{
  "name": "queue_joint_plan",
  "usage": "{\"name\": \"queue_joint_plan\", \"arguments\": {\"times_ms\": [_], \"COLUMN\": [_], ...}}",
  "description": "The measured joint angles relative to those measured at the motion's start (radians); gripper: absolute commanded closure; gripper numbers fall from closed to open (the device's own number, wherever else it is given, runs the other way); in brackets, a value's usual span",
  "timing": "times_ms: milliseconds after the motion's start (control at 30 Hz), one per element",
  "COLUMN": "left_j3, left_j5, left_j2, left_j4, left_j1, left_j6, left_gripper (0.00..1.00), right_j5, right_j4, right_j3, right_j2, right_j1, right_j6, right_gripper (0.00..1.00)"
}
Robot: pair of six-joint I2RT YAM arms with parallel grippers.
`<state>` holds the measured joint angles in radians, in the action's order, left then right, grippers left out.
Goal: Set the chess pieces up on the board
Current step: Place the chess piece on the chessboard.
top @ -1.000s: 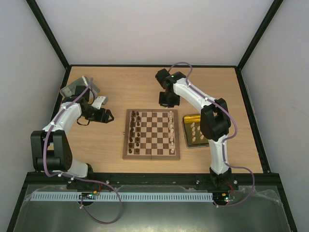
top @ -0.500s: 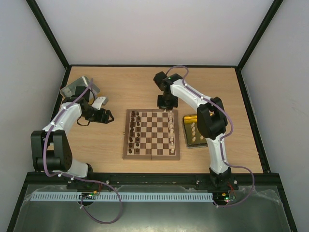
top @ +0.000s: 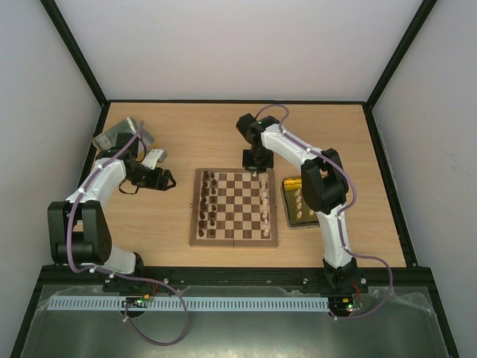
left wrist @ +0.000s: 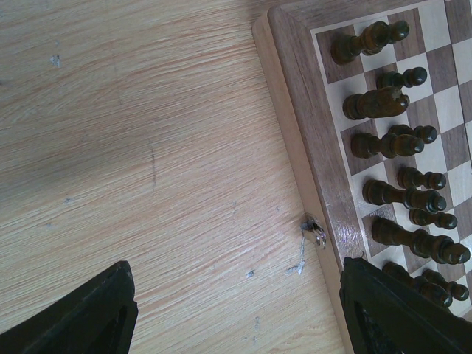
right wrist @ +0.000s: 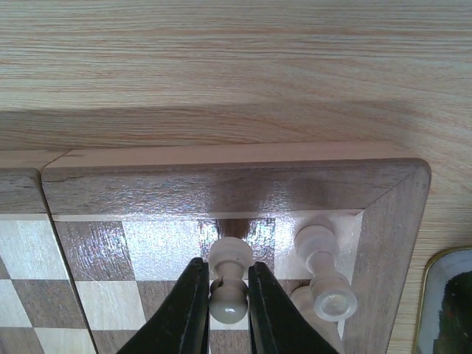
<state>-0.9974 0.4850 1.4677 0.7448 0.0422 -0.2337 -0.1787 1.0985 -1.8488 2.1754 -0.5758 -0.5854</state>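
Cream piece [right wrist: 228, 304] in right hand [right wrist: 227, 270], two cream pieces [right wrist: 324, 284] beside

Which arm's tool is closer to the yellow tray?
Right. The right tool grips a pale piece at the board's far corner, beside the tray; the left tool is off the board's opposite side.

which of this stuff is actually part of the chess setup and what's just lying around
In the job: chessboard, dark pieces on it, pale pawn in right gripper, pale pieces waiting in the yellow-sided tray.
Just lying about: silver tin at the far left.
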Motion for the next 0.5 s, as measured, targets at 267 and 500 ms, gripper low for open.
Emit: {"name": "queue_joint_plan", "arguments": {"times_ms": [267, 500], "left_j3": [0.0, 0.0], "left_j5": [0.0, 0.0], "left_j2": [0.0, 0.0], "left_j4": [-0.001, -0.003], "left_j1": [0.0, 0.0], "left_j6": [0.0, 0.0], "left_gripper": [0.24, 0.24], "right_j5": [0.0, 0.0], "right_j4": [0.0, 0.0], "right_j3": [0.002, 0.007], "right_j2": [0.0, 0.0], "right_j1": [0.0, 0.0], "right_j6": [0.002, 0.003], "right_gripper": [0.83, 0.84]}}
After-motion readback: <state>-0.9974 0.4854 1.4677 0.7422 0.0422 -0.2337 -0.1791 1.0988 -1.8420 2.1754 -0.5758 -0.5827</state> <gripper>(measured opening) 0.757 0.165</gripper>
